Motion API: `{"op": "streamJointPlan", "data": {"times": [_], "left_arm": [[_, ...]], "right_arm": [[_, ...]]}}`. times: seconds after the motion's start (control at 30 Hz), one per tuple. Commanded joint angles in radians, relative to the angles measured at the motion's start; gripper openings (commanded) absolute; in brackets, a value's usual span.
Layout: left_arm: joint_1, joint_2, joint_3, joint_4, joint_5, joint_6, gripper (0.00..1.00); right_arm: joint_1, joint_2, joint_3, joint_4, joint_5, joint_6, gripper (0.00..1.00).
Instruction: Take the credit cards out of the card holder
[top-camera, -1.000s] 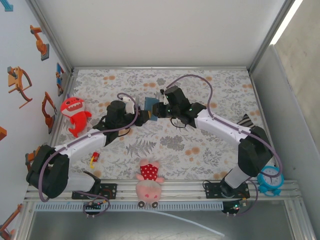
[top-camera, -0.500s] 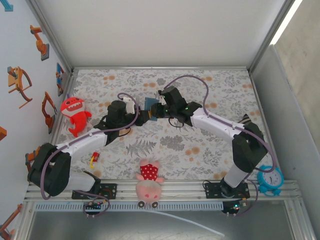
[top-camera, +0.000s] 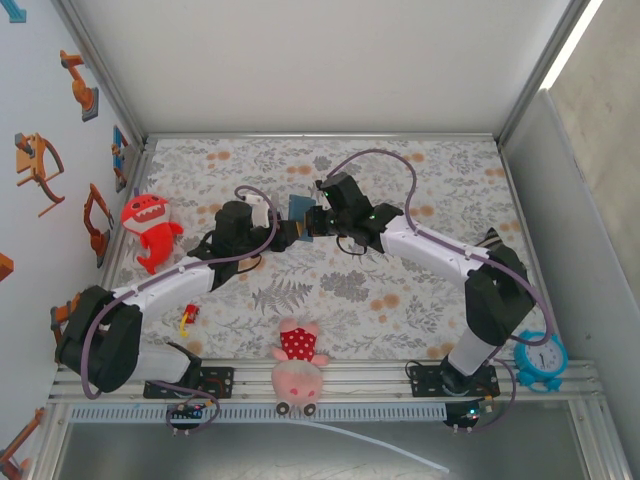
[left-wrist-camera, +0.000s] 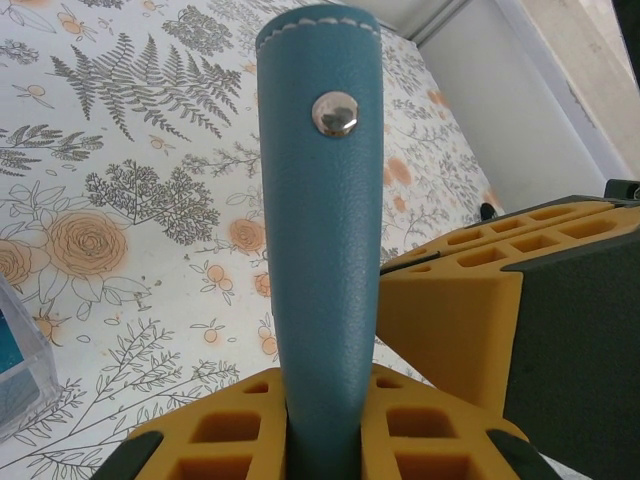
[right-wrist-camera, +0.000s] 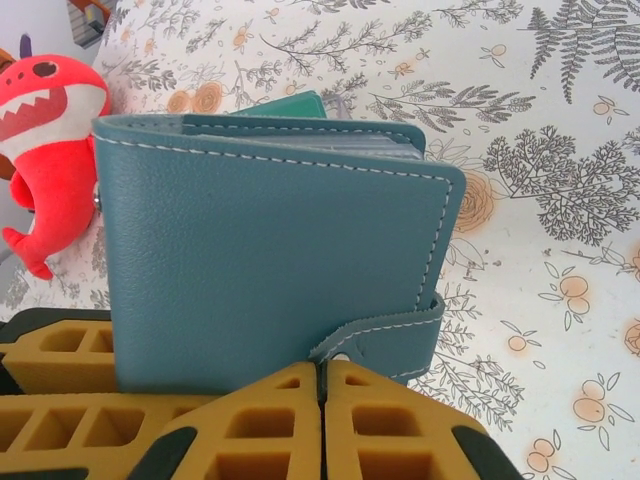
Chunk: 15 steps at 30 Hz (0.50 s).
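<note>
Card holder (right-wrist-camera: 270, 250) is held upright over the floral-print tablecloth (right-wrist-camera: 560, 200), mid-table between both arms. It's slate-blue pebbled leather with white edge stitching, square folded panels, a strap tab (right-wrist-camera: 395, 335) wrapped round the open edge and a chrome snap stud (left-wrist-camera: 335, 113) on the outer face. Left gripper (left-wrist-camera: 325, 425) clamps its lower edge between yellow honeycomb pads. Right gripper (right-wrist-camera: 322, 400) is closed, pads meeting right at the strap tab; can't tell if the tab is pinched. Red plush shark (right-wrist-camera: 45, 130) lies beyond on the cloth.

Our arms reach forward and inward. Our left gripper (left-wrist-camera: 325, 432) clamps the card holder (left-wrist-camera: 320, 250); our right gripper (right-wrist-camera: 322, 400), just beside it, has fingers pressed together.
</note>
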Motion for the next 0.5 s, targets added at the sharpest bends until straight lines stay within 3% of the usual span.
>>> {"op": "streamJointPlan", "data": {"times": [0.0, 0.47], "left_arm": [[-0.012, -0.037, 0.015, 0.065, 0.058, -0.006, 0.0], [-0.012, -0.041, 0.017, 0.052, 0.048, 0.002, 0.0]], "right_arm": [[-0.003, -0.011, 0.009, -0.022, 0.067, -0.003, 0.02], [-0.006, -0.022, 0.003, -0.045, 0.104, -0.009, 0.0]]}}
